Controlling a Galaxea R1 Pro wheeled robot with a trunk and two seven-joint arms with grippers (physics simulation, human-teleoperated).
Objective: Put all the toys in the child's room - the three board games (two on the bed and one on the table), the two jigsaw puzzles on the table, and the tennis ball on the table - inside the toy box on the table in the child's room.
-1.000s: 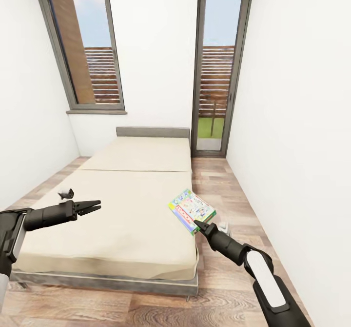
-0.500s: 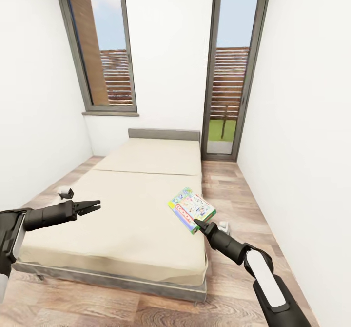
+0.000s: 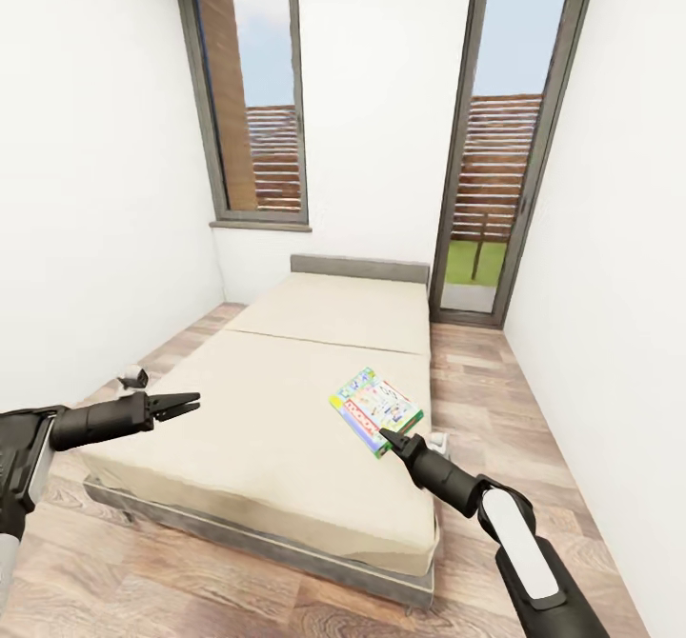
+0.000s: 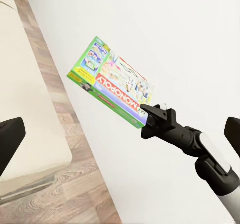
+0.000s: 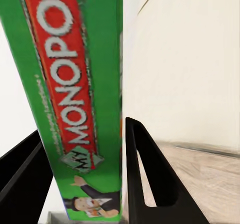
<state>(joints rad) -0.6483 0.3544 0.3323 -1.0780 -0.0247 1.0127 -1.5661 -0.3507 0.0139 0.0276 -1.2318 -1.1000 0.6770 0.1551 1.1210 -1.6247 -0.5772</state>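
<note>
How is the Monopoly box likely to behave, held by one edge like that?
The Monopoly box probably stays stiff: held at one edge by the right gripper, it shows no sag. Its printed green edge looks smooth, so it might slip or pivot between the fingers.

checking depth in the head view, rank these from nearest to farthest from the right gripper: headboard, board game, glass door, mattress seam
1. Board game: held in the right gripper, its fingers shut on one edge.
2. Mattress seam: across the bed, beyond the game.
3. Headboard: at the bed's far end.
4. Glass door: on the far wall, right of the headboard; close to it in depth, so the last two are nearly tied.
</note>
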